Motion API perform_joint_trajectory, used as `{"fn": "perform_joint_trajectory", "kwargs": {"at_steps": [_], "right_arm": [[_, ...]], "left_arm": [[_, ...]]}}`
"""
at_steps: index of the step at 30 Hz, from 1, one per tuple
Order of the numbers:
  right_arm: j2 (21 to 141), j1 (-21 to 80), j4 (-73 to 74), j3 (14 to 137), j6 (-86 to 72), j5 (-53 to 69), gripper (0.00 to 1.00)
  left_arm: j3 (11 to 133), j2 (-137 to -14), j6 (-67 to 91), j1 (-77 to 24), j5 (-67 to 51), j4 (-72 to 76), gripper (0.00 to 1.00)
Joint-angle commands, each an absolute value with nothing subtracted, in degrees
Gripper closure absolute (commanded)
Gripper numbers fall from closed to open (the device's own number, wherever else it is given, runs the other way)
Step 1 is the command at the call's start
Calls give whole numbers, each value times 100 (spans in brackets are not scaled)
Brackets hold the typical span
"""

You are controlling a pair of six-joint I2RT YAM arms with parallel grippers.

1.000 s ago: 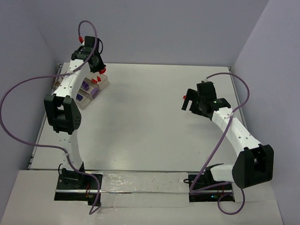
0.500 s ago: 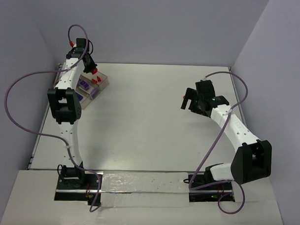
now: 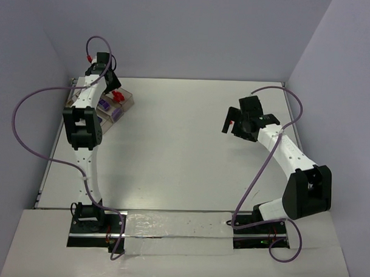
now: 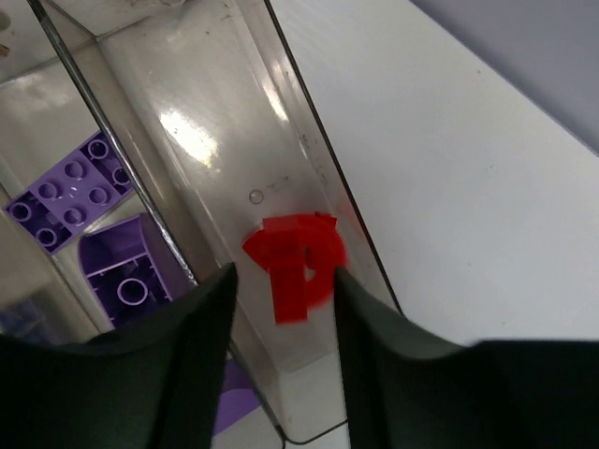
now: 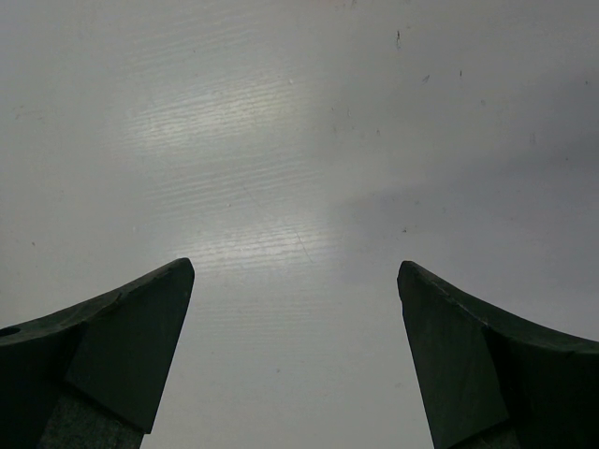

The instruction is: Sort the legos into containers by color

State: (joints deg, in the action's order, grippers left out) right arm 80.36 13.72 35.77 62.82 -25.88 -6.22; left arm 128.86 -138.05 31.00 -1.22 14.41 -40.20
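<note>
The clear brownish tray (image 3: pixel 129 102) stands at the table's far left. In the left wrist view its long outer compartment (image 4: pixel 201 112) holds red legos (image 4: pixel 295 257), slightly blurred. Purple studded bricks (image 4: pixel 73 192) and another purple piece (image 4: pixel 126 271) lie in the neighbouring compartments. My left gripper (image 3: pixel 109 84) hangs over the tray's far end. In its wrist view the left gripper (image 4: pixel 281 281) is open, the fingers either side of the red legos and above them. My right gripper (image 3: pixel 235 127) is open and empty over bare table, as its own view (image 5: pixel 295 271) shows.
The tray's rim lies close to the table's left edge and back wall. The purple cable (image 3: pixel 28 109) loops out to the left of the left arm. White table surface (image 3: pixel 179 144) lies between the two arms.
My left wrist has swung left and back over the tray. A red bit at its fingertips earlier now shows just below them. The right gripper has barely moved.
</note>
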Motion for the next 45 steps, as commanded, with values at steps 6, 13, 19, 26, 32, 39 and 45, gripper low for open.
{"fn": "perform_joint_trajectory", "kwargs": {"at_steps": [6, 13, 19, 26, 32, 39, 45], "right_arm": [[8061, 1406, 3667, 6651, -2580, -664, 3], [7961, 1415, 3575, 6573, -2643, -880, 3], [8474, 1295, 3337, 7050, -2643, -1268, 2], [9945, 956, 3436, 8352, -2797, -1529, 6], [11023, 474, 3502, 9013, -3154, -1384, 21], [11991, 292, 3661, 9725, -3108, -1124, 28], [12350, 258, 3720, 10040, -3051, -1110, 29]], "left_arm": [[12857, -13356, 2791, -49, 1423, -3635, 25], [12320, -12114, 2232, -641, 1392, -3490, 25], [11274, -10942, 2245, -1497, 1052, -3334, 22], [9919, -10098, 2796, -2067, 457, -3208, 17], [9162, -9683, 2944, -2491, 451, -3224, 17], [9142, -9640, 2906, -2654, 496, -3294, 17], [9217, -9748, 2908, -2765, 529, -3331, 18]]}}
